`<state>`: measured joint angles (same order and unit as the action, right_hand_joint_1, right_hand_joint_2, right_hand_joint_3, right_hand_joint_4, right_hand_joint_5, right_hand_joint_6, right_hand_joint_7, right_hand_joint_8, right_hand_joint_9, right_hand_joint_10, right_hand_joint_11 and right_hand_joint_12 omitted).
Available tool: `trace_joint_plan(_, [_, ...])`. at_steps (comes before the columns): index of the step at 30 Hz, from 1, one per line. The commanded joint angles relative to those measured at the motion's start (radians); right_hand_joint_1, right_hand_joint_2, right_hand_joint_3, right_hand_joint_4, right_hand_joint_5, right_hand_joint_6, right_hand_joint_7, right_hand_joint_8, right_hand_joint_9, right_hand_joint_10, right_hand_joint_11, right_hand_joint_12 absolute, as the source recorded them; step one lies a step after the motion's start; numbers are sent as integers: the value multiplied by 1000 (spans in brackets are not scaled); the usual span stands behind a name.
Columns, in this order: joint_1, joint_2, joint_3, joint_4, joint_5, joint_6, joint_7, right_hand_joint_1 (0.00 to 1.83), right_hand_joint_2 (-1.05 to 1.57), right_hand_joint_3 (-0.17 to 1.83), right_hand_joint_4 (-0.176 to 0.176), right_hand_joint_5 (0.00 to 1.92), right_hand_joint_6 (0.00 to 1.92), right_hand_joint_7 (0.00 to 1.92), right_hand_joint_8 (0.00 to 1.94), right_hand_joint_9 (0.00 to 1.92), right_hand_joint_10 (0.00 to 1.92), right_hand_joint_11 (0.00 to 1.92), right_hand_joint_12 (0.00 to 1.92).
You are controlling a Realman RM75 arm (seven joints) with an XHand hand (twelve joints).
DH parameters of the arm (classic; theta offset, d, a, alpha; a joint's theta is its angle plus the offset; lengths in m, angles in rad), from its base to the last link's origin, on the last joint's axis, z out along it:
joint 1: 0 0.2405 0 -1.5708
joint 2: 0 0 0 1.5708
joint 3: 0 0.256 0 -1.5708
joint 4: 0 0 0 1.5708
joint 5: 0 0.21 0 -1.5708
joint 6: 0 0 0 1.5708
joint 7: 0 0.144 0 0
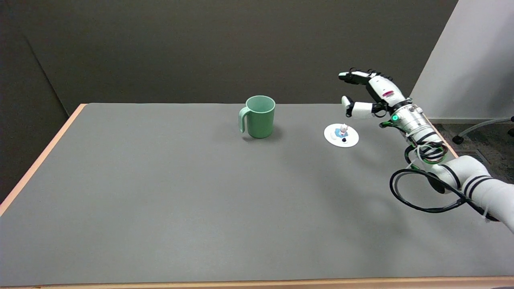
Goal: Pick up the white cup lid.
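Grey table (160,192), right hand (371,94) raised above white cup lid (341,135), fingers spread, empty

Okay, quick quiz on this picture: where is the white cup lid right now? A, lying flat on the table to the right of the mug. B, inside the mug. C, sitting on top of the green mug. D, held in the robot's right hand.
A: the white lid lies flat on the grey table, right of the green mug, while the right hand hovers open above it, holding nothing.
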<state>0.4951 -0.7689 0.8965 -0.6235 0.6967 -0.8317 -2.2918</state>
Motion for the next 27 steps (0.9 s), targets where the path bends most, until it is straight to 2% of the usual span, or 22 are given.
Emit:
trace_joint_plan(1, [113,-81,-10,177,-252,64,-7,618,689,1055,42,515,208,504,157,452,175,225,619])
trace_joint_plan(9, [112,-77,-2,207,-323,66,-7,644,702,1056,43,533,215,494,153,438,165,240,581])
trace_joint_plan(27, [60,-24,1,219,-324,139,0,660,707,1056,49,542,218,507,153,469,169,257,587])
